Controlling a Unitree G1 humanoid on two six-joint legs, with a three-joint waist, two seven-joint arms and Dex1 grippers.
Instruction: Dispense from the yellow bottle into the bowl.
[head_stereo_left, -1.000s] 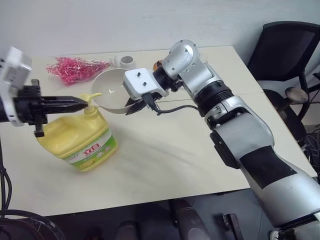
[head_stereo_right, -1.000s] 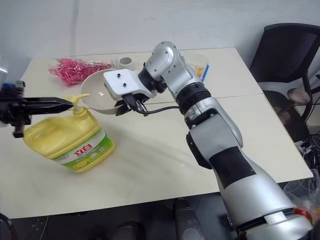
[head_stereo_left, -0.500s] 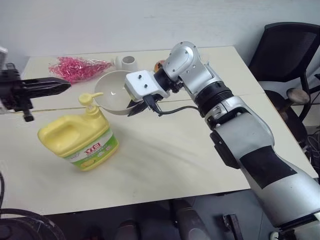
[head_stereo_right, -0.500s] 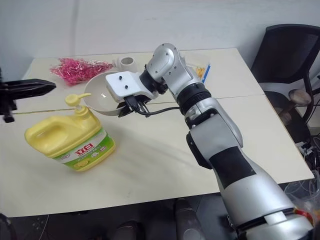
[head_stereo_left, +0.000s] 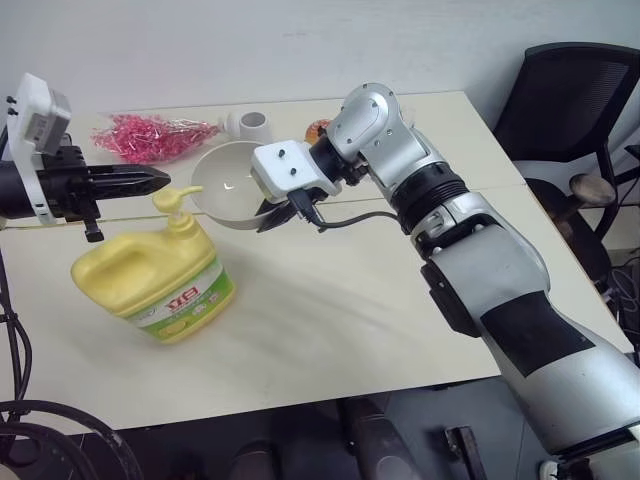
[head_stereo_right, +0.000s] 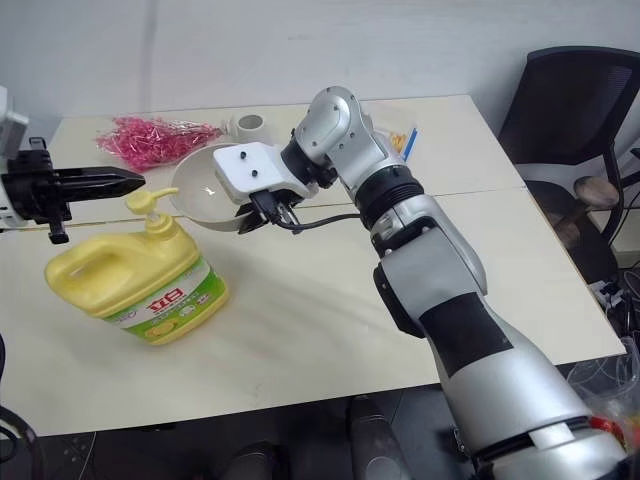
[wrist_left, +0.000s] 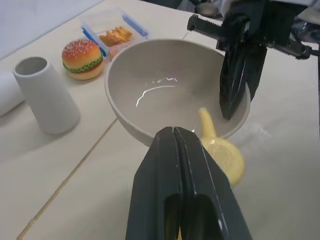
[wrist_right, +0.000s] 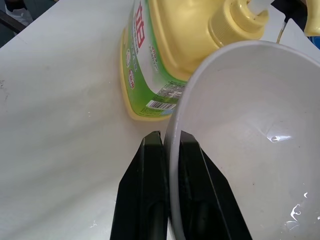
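Observation:
The yellow bottle (head_stereo_left: 150, 278) stands on the table's left side, and its pump top (head_stereo_left: 176, 200) reaches toward the bowl (head_stereo_left: 226, 183). My right gripper (wrist_right: 170, 141) is shut on the bowl's rim and holds the pale bowl tilted, well above the table, beside the pump. One finger sits inside the bowl and one outside. My left gripper (head_stereo_left: 160, 180) is shut with nothing in it. It lies nearly level, with its tips just above and behind the pump head (wrist_left: 220, 155).
A pink heap (head_stereo_left: 150, 135) and a white vase (head_stereo_left: 250, 122) lie at the table's far edge. A burger toy (wrist_left: 82, 57) and a small box of fries (wrist_left: 114, 33) sit behind the bowl. A black chair (head_stereo_left: 580, 100) stands at the right.
My left gripper lifted off the pump head and drew back. It has now come forward again to just above the pump. The right gripper and bowl stayed put.

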